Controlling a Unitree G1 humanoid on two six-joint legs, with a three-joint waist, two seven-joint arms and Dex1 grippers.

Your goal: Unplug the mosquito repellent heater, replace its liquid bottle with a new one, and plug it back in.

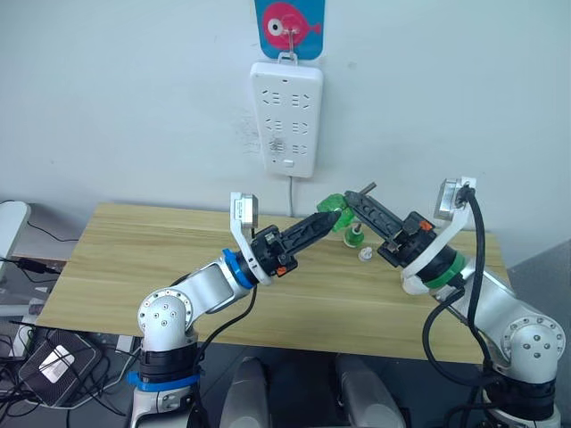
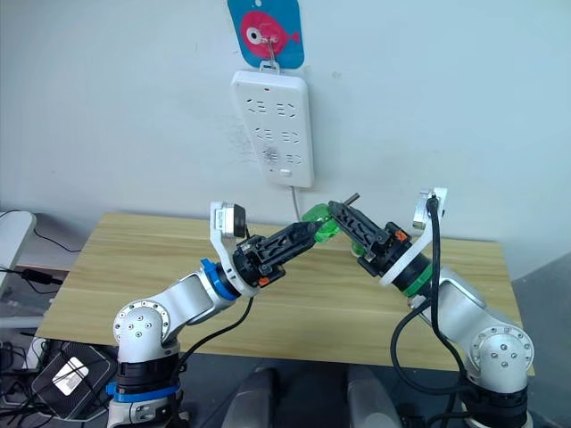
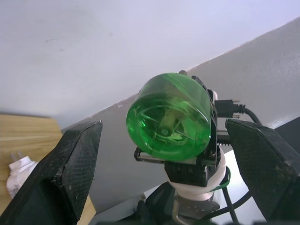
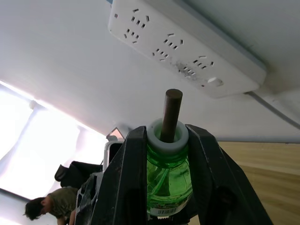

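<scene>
Glossy translucent green plastic liquid bottle [image 4: 168,180] with a matt dark wick [image 4: 171,112] and smooth white collar; matt pale wood-grain desk [image 1: 152,267]; smooth white plastic power strip [image 1: 285,116].

Through the head camera I'm seeing two silver-grey arms with round, screw-dotted shoulder housings at lower left and lower right. The left arm is wearing a blue ring at the wrist and a blue band under the shoulder; the right is wearing a green ring. White brackets are carrying a small camera above each wrist. Black cables are looping off both forearms. Fingers [image 1: 308,234] are black, textured, with orange accents at the base.
</scene>
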